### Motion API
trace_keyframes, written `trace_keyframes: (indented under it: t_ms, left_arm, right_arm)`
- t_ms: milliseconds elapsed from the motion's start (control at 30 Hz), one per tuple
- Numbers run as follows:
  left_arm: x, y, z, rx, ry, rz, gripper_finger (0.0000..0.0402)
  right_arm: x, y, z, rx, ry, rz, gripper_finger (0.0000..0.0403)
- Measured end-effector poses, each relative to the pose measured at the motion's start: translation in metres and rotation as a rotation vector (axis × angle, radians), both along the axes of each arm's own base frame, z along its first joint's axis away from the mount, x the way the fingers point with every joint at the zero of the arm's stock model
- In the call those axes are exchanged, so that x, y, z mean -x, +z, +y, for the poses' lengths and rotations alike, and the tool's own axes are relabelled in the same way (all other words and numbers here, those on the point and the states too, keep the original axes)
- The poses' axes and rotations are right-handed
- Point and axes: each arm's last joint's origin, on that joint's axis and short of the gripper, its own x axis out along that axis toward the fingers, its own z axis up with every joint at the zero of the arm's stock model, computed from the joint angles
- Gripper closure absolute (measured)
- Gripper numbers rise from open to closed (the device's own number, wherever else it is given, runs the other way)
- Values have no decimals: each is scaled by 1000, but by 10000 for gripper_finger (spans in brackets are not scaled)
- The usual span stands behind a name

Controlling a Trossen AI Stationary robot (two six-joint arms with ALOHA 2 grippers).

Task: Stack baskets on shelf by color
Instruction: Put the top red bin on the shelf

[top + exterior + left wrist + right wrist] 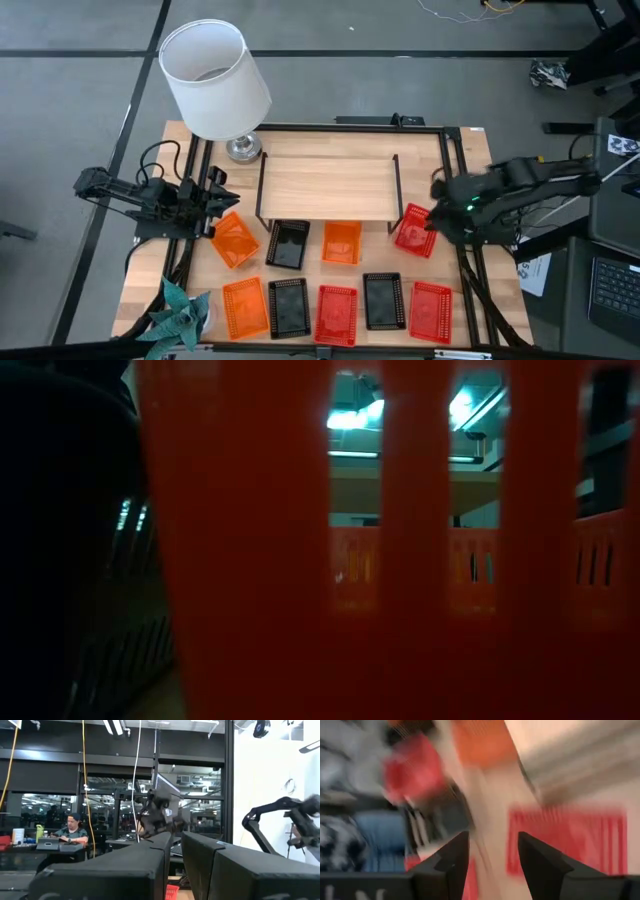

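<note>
Baskets: nine mesh trays lie on the tabletop (150,290) in front of the shelf (326,187), none on its plank.
Near row, beside the shelf: tilted orange basket (234,239), black basket (289,244), orange basket (342,242), tilted red basket (414,230) by the shelf's right leg.
Front row, along the table edge: orange (245,307), black (289,306), red (337,314), black (383,300), red (431,312).
Right gripper (492,851): fingers parted a moderate way and holding nothing; a red basket (567,840) lies ahead of them, blurred.
Right arm: reaches in from the table's right side, its tip (440,212) over the tilted red basket near the shelf's right end.
Left gripper (176,851): fingers nearly closed, a narrow slit between them, nothing in it.
Left arm: stretched level at the left table edge, its tip (222,205) just beside the tilted orange basket.
Low view: filled by the wall of a red basket (420,560) close to the lens.
Also on the table: a white-shaded lamp (214,80) at the back left corner, a teal plant (178,312) at the front left.
</note>
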Motion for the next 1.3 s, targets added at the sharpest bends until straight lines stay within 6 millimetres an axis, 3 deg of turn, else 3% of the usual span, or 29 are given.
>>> trace_keyframes:
  t_ms: [167, 333, 533, 700, 967, 1300]
  left_arm:
    - [0, 0, 0, 0, 0, 0, 363]
    - [0, 0, 0, 0, 0, 1, 363]
    - [0, 0, 0, 0, 0, 1, 363]
    - [0, 0, 0, 0, 1, 1, 363]
    - [0, 0, 0, -3, 2, 1, 363]
    - [0, 0, 0, -46, 28, 2, 363]
  right_arm:
    - [-8, -20, 15, -140, 16, 371, 236]
    - [-7, -24, 34, -179, 18, 479, 236]
    - [8, -24, 55, -25, -45, 438, 236]
    - [10, -27, 76, 61, -141, 302, 236]
    - [-7, -50, 102, 378, -39, 179, 236]
    - [-36, -91, 121, 568, -23, 309, 236]
